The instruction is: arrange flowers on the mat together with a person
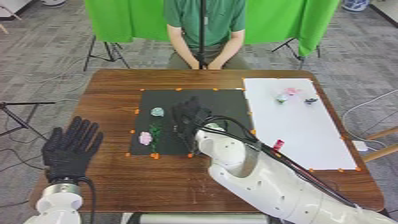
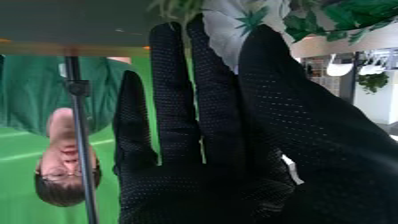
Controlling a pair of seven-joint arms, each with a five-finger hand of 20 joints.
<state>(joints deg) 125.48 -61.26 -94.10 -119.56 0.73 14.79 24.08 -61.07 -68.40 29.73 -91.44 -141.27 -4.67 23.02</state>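
Note:
In the head view my right hand (image 1: 189, 114) is over the dark mat (image 1: 222, 100), right of a pale blue flower (image 1: 157, 112). A pink flower (image 1: 145, 138) and a green stem (image 1: 155, 134) lie on the mat's left part. The right wrist view has my right hand (image 2: 200, 145) with straight fingers; a whitish petal-like thing (image 2: 222, 32) shows between fingers and thumb, and whether they touch it is unclear. Green leaves (image 2: 342, 20) are beside it. My left hand (image 1: 71, 150), fingers straight, is at the table's left edge.
A white sheet (image 1: 306, 125) on the right holds a pink flower (image 1: 291, 91), a small dark flower (image 1: 311, 101) and a red object (image 1: 278, 144). Orange markers edge mat and sheet. Across the table (image 1: 115, 180), a black pole stands before a seated person.

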